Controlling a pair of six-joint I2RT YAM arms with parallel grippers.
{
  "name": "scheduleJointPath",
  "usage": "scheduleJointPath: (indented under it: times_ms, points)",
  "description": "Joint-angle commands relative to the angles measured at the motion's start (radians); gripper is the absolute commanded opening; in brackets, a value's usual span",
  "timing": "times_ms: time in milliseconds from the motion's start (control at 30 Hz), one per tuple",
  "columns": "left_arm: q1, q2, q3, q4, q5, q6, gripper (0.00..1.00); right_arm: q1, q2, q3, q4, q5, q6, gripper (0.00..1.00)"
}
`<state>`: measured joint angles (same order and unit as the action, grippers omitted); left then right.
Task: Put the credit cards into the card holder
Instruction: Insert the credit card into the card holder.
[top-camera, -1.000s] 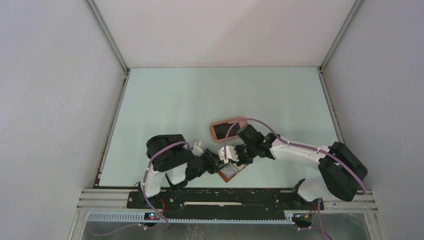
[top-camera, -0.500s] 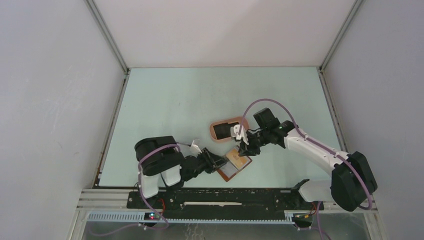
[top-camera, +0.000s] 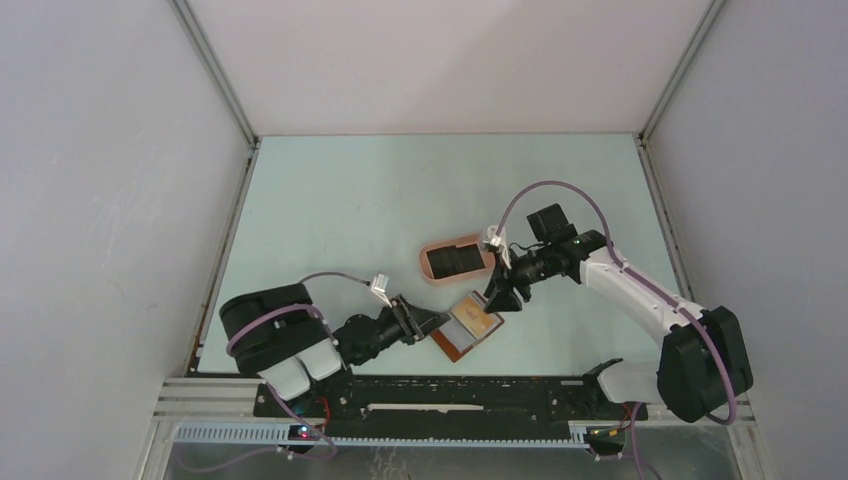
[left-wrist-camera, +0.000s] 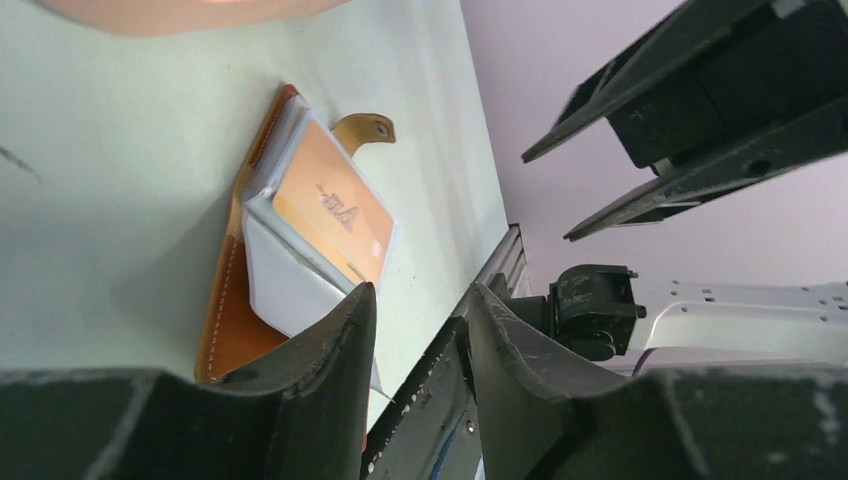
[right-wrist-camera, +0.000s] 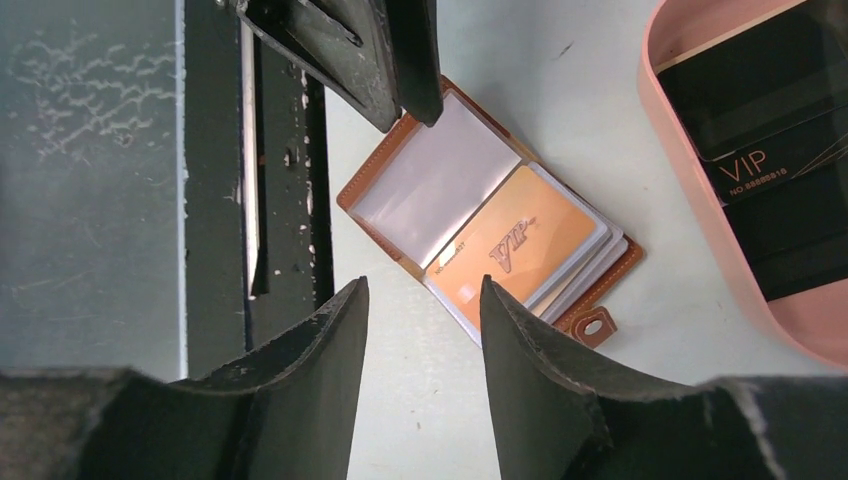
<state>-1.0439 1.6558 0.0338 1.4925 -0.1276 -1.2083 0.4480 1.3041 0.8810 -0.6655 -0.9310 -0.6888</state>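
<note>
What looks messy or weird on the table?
Nothing is spilled or broken. The card holder lies open at a slant, with one orange VIP card in a sleeve and the sleeve beside it empty. The black VIP cards lie in the pink tray, not in the holder.

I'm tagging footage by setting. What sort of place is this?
Probably a robot lab test cell: plain white walls box in a pale green table, and a left arm and right arm are bolted to a rail at its near edge.
</note>
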Motion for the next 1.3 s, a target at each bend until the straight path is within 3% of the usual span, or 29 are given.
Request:
scheduleJointPath:
  times_ms: [0, 133, 367, 500, 633, 833, 1100, 1267]
  points:
    - [0.005, -0.082, -0.020, -0.015, -0.008, 0.101, 0.44, -0.034, 0.000, 0.038, -0.012, -0.073, 0.066, 0.55]
    - [0.000, -0.202, -0.006, -0.165, -0.031, 0.151, 0.45, -0.045, 0.021, 0.039, -0.010, -0.075, 0.087, 0.57]
    - [-0.098, -0.607, 0.176, -0.927, -0.246, 0.369, 0.47, -0.049, 0.040, 0.039, 0.003, -0.058, 0.119, 0.60]
    - [-0.121, -0.753, 0.220, -1.103, -0.345, 0.441, 0.47, -0.060, 0.062, 0.051, -0.001, -0.064, 0.149, 0.61]
    - [-0.120, -0.845, 0.196, -1.114, -0.370, 0.444, 0.50, -0.067, 0.106, 0.062, -0.003, -0.055, 0.182, 0.61]
    - [-0.119, -0.854, 0.131, -0.957, -0.313, 0.373, 0.49, -0.069, 0.212, 0.106, -0.038, -0.034, 0.230, 0.60]
    - [-0.119, -0.648, 0.207, -0.791, -0.156, 0.355, 0.45, -0.051, 0.324, 0.144, -0.078, 0.026, 0.244, 0.57]
    - [-0.113, -0.484, 0.248, -0.736, -0.084, 0.315, 0.35, -0.031, 0.375, 0.158, -0.085, 0.087, 0.255, 0.56]
